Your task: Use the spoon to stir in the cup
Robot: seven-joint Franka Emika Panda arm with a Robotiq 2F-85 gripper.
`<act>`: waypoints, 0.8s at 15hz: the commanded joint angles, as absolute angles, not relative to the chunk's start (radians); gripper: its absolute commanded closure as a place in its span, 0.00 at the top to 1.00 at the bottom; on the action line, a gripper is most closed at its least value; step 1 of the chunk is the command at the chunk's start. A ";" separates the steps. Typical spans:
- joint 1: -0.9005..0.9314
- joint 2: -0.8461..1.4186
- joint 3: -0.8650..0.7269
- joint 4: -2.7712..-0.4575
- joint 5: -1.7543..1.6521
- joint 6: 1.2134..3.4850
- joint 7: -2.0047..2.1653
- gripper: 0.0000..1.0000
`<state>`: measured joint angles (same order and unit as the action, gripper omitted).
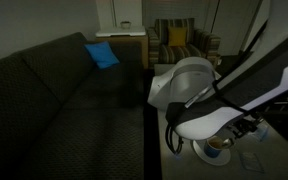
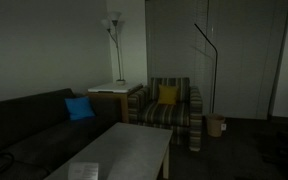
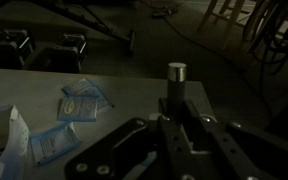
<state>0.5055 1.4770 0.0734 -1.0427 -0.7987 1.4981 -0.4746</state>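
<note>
- The arm [image 1: 199,95] fills the 3 o'clock side of an exterior view. Its white links run from the 2 o'clock corner down towards 5 o'clock, with dark cables hanging beside them.
- In the wrist view the pincer [image 3: 172,100] comes in from 6 o'clock, with its dark linkage spread low in the frame. The picture is too dim to tell how far its jaws are apart or whether they hold anything.
- A short metal-topped stub [image 3: 176,72] stands upright at 12 o'clock from the pincer; I cannot tell what it is.
- The cup [image 1: 216,146] sits at 5 o'clock, under the arm, with its mouth facing up.
- Pale blue packets [image 3: 82,100] lie flat on the bench [image 3: 44,85] at 9 o'clock from the pincer.
- Well apart from them are a dark sofa [image 1: 54,90] with a blue cushion [image 1: 102,55], a striped armchair [image 2: 169,108] and a floor lamp [image 2: 114,25].
</note>
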 commanded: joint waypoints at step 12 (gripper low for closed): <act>0.472 1.477 0.076 -1.038 -0.793 1.714 -0.459 0.16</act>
